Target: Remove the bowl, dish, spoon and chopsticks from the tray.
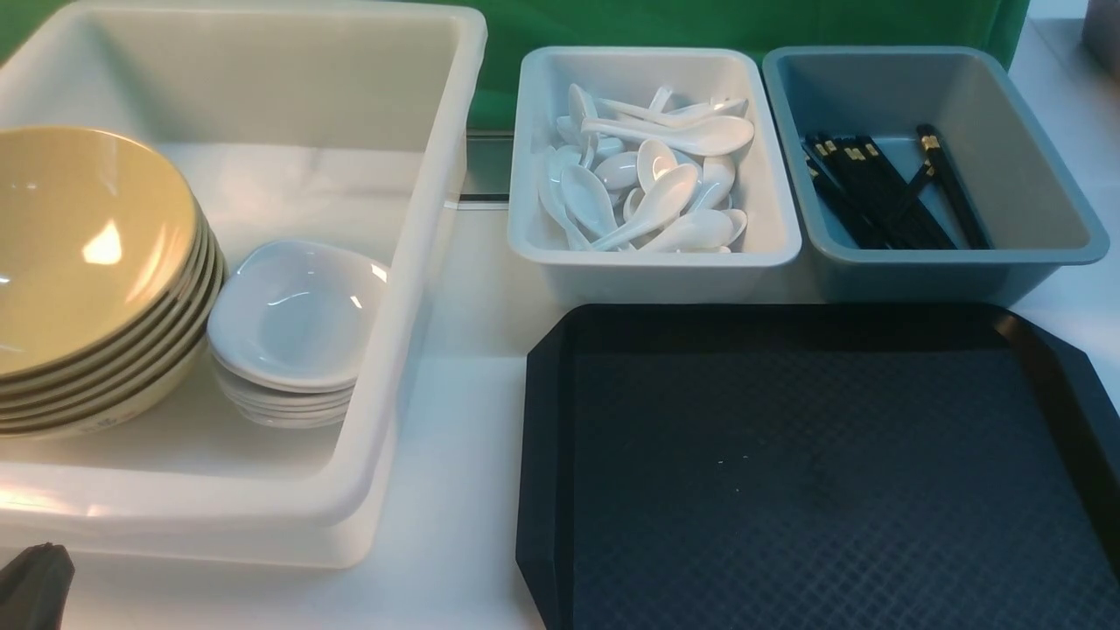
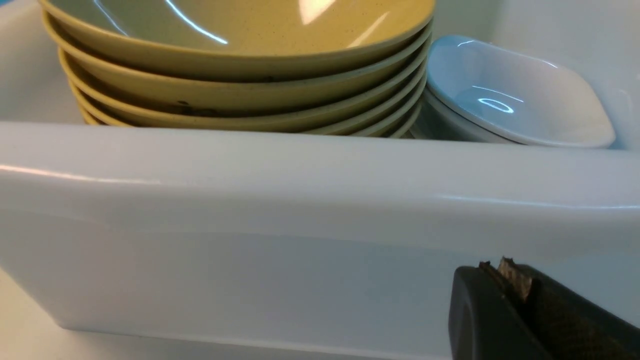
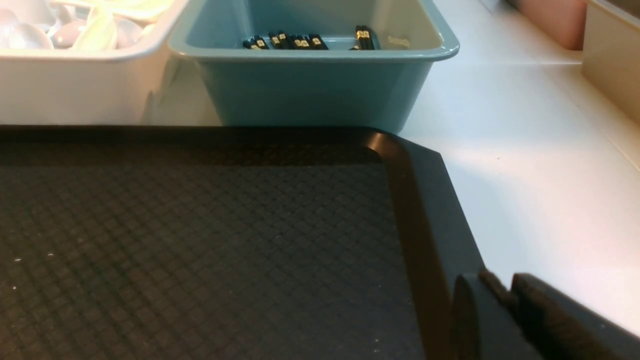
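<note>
We see no dish, spoon or chopsticks on the flat black plastic tray [image 1: 814,490], though its near end runs out of the front view, so we judge the clearing finished or close to it. Glossy mustard-tan round bowls [image 1: 87,245] stand nested in the large white plastic tub [image 1: 402,289], with small glossy white rounded-square dishes [image 1: 293,315] stacked just beside them. White soup spoons [image 1: 652,197] lie jumbled in the smaller white tub [image 1: 656,271], and black gold-banded chopsticks [image 1: 884,184] lie in the grey-blue plastic bin [image 1: 945,278]. Which of these came off the tray we cannot tell.

Our left hand [image 2: 500,280] is clenched on nothing, near the big tub's outer wall. Our right hand [image 3: 500,295] shows no item in its grasp; its tips look close together, but they do not quite meet.

From here, our main risk is needless motion. If we swing the left hand inward too low, it could strike the tub's wall and shove it along the white counter [image 1: 464,490]. The bowl stack sits tilted, so a jolt could slide it against the dishes and chip them. If we lower the right hand carelessly, it could catch the tray's raised rim and drag the tray into the containers behind.
</note>
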You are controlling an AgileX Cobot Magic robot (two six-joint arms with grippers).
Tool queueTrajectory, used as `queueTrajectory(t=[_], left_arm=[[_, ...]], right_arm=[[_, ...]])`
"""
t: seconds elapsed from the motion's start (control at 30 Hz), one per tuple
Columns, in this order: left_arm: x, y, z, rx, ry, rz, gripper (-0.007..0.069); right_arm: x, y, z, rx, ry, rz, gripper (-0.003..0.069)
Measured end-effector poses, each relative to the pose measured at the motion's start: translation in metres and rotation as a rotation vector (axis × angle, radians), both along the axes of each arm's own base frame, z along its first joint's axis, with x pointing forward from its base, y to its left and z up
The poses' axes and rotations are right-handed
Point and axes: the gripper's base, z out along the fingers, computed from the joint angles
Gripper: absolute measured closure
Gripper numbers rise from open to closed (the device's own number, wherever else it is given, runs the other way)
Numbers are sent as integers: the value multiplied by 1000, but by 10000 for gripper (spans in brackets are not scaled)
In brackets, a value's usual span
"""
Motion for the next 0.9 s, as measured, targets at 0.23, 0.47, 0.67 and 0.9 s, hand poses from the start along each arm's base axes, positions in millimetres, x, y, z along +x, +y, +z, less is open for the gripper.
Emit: queueTrajectory(t=[0.23,0.47,0.67,0.9], left_arm=[[0,0,0,0,0,0,636],[0,0,0,0,0,0,636],[0,0,0,0,0,0,636],[0,0,0,0,0,0,636]], right_arm=[[0,0,0,0,0,0,535],[0,0,0,0,0,0,526],[0,0,0,0,0,0,522],[0,0,0,0,0,0,513]])
